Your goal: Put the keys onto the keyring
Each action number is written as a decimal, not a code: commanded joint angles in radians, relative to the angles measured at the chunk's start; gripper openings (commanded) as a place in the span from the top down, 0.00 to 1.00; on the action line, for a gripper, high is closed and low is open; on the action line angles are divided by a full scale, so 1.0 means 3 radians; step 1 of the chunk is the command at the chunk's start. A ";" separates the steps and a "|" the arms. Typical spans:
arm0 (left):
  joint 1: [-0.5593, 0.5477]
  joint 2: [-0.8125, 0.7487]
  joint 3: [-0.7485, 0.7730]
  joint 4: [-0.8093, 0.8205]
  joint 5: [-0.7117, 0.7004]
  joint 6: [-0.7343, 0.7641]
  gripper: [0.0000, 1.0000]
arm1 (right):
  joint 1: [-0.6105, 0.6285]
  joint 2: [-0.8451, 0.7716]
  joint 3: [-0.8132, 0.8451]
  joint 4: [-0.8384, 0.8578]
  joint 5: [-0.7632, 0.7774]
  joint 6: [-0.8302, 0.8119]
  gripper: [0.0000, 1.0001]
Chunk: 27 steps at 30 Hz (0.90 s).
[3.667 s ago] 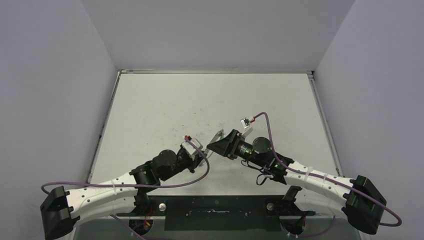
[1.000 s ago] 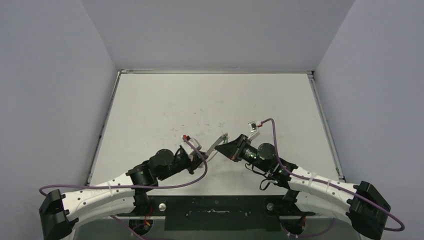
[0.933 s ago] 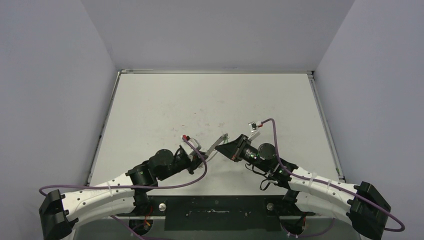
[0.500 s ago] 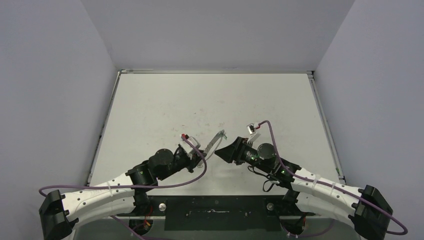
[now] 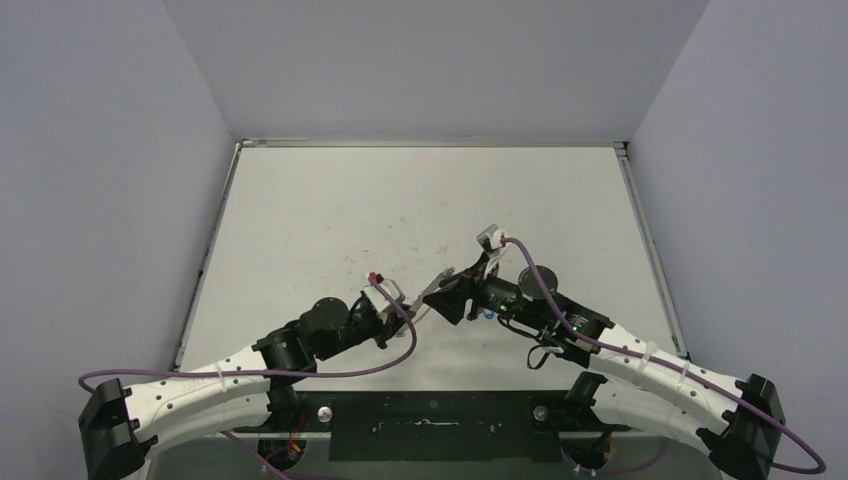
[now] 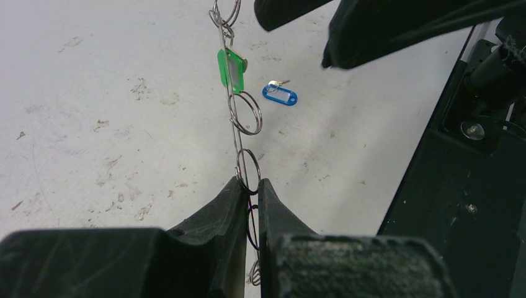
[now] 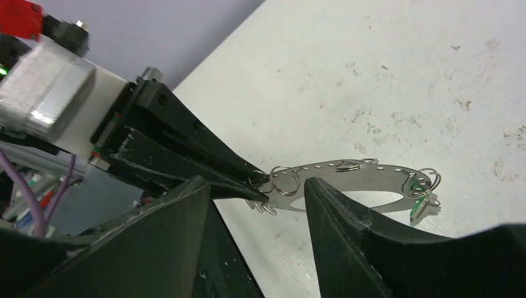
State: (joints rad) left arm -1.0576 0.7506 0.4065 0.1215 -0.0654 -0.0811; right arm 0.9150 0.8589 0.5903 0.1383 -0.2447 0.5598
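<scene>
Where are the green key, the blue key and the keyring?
green key (image 6: 231, 63), left wrist view, middle of its green tag.
blue key (image 6: 280, 95), left wrist view, middle of its blue tag.
keyring (image 7: 372, 176), right wrist view, its flat upper band.

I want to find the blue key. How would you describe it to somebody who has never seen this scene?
Look at the white table. Above it, the left end effector pinches a thin metal keyring, and a green key hangs on it. Just beside that, the blue key lies flat on the table, the only one not on the keyring.
</scene>
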 commanded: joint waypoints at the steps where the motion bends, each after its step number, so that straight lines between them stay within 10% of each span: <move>1: 0.0008 -0.0006 0.0157 0.0142 0.0117 0.0066 1.00 | 0.0023 0.0206 0.0180 -0.0185 -0.0149 -0.0405 0.45; 7: 0.0008 -0.0004 0.0168 0.0127 0.0092 0.0051 1.00 | 0.0031 0.0266 0.0210 -0.0299 -0.0017 -0.0514 0.71; 27: 0.0008 0.0060 0.0197 0.0135 0.0109 0.0014 1.00 | 0.0023 0.0625 -0.0014 0.0365 0.0245 -0.0021 0.73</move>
State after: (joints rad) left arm -1.0576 0.7731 0.4068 0.1139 -0.0463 -0.0711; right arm 0.9180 1.0348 0.5896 0.1375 -0.2058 0.5198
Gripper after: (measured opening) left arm 0.063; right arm 0.282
